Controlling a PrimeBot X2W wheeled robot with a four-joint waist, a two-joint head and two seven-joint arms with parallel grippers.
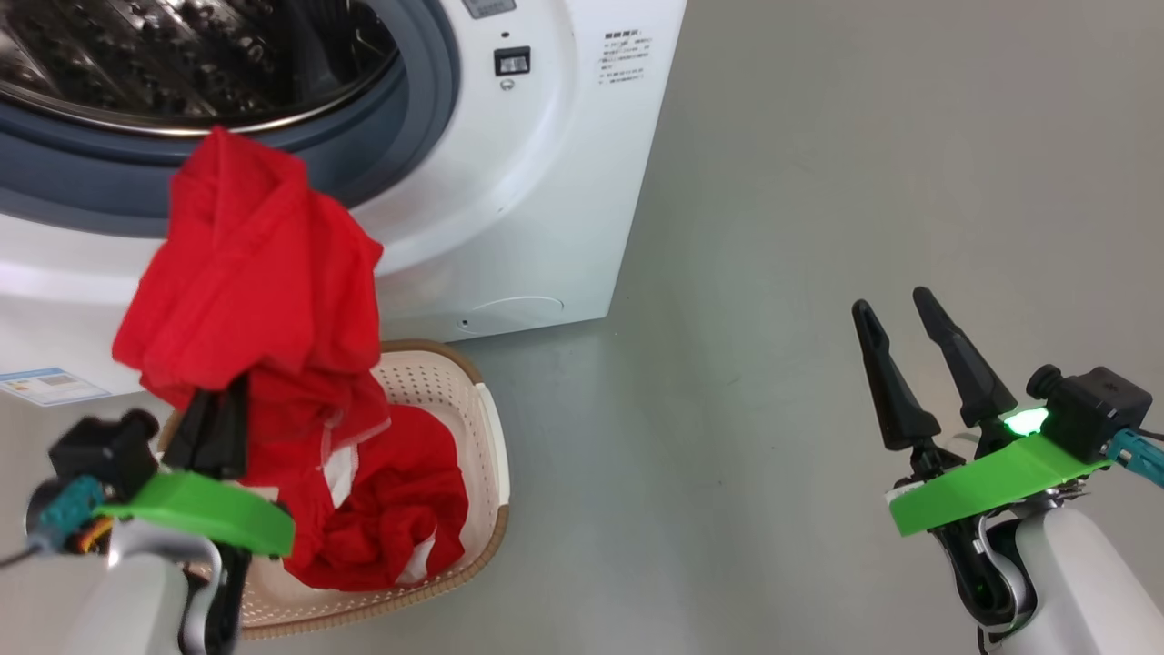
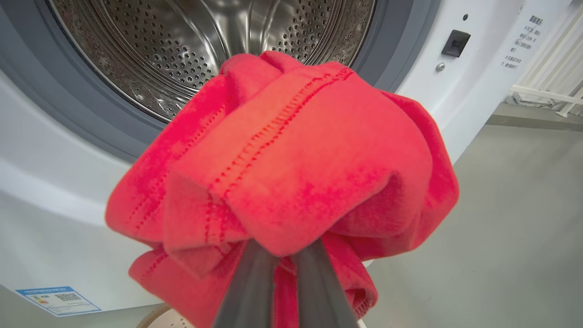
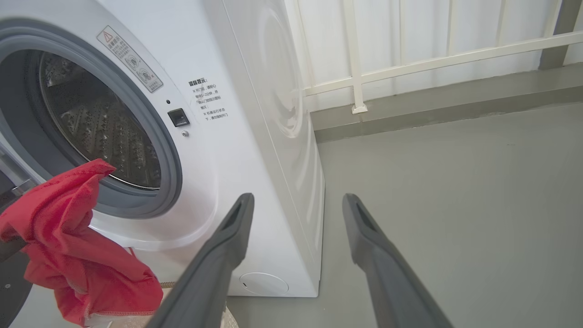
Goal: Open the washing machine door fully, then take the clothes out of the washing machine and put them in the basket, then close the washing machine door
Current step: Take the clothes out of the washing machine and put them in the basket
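Note:
My left gripper [image 1: 214, 409] is shut on a bright red garment [image 1: 245, 273] that drapes over its fingers and hides the tips. It hangs in front of the washing machine [image 1: 546, 182], just above the cream basket [image 1: 491, 509]. More red clothes with white panels [image 1: 391, 518] lie in the basket. The steel drum [image 2: 182, 45] stands open, and what I see of it holds no cloth. A dark piece of the washing machine door [image 3: 7, 282] shows at the left edge of the right wrist view. My right gripper [image 1: 896, 305] is open over bare floor, far to the right.
Grey floor [image 1: 818, 182] stretches to the right of the machine. A white railing [image 3: 410, 64] and a low kerb run behind it. A blue label sticker [image 1: 50, 387] sits low on the machine's front. The basket stands on the floor against the machine's base.

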